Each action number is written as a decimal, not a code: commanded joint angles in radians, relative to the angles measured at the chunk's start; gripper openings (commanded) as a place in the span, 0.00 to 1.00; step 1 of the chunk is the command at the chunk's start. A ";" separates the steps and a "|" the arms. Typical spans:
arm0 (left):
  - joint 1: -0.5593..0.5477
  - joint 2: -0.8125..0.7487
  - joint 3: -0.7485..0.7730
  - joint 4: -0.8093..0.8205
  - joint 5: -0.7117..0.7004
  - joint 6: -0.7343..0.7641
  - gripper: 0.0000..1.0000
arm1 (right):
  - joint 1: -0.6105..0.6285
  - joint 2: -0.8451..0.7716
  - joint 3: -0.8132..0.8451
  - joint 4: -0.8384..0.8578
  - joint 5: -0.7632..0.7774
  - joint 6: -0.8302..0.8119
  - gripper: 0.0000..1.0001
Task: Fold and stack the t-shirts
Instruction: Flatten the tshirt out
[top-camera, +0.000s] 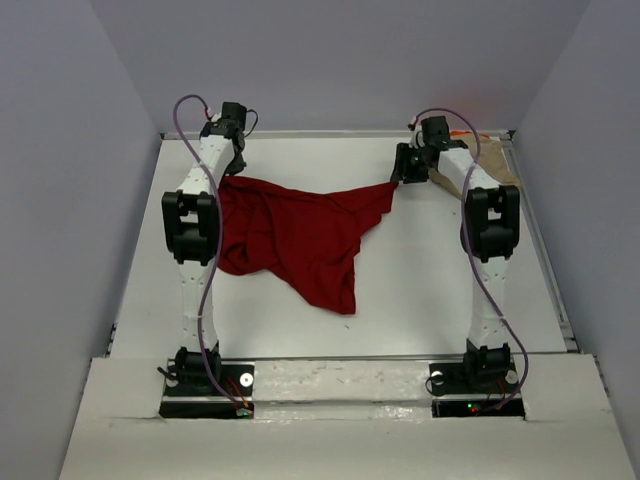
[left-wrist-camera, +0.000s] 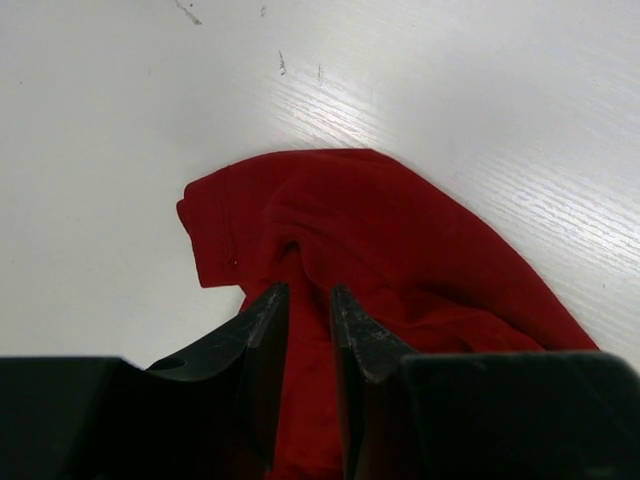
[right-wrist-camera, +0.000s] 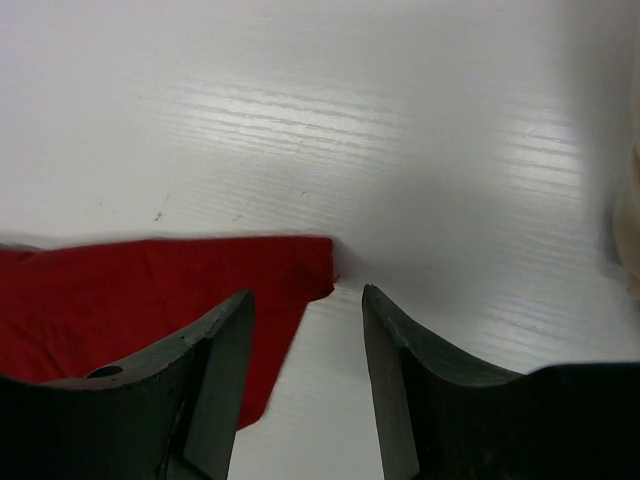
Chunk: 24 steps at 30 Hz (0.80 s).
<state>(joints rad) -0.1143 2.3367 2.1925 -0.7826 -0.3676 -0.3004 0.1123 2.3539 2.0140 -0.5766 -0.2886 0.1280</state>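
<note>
1. Dark red t-shirt (top-camera: 300, 240) lies crumpled and partly spread on the white table (top-camera: 430, 290), between the two arms. It runs from the left arm across to the far middle, and a point of cloth trails toward the near side.
2. Left gripper (left-wrist-camera: 310, 295) is at the shirt's far-left corner. The jaws are part open with the red cloth lying beneath them, so it is not grasping the shirt. In the left wrist view a hemmed edge folds over just beyond the fingertips.
3. Right gripper (right-wrist-camera: 307, 295) is at the shirt's far-right corner with the jaws spread apart and nothing clamped. In the right wrist view the red corner ends just inside the gap on the left finger's side. Bare table shows between the fingers, and the rest of the cloth runs off under the left finger.
4. Tan t-shirt (top-camera: 497, 165) is at the far-right corner of the table, partly hidden behind the right arm and apart from the red one.
5. A sliver of orange fabric (top-camera: 462, 133) shows at the far edge, just beside the tan shirt. I cannot tell its shape.
</note>
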 joint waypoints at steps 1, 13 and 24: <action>-0.013 -0.028 0.019 -0.006 -0.001 0.011 0.35 | 0.006 0.002 0.005 0.001 -0.046 0.004 0.52; -0.018 -0.034 0.016 -0.001 -0.005 0.014 0.35 | 0.006 0.064 0.038 0.011 -0.083 0.015 0.34; -0.018 -0.043 0.003 0.009 -0.013 0.009 0.35 | 0.015 0.048 -0.005 0.043 -0.083 0.013 0.00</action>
<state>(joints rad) -0.1299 2.3367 2.1925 -0.7818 -0.3691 -0.2977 0.1123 2.4046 2.0117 -0.5568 -0.3626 0.1429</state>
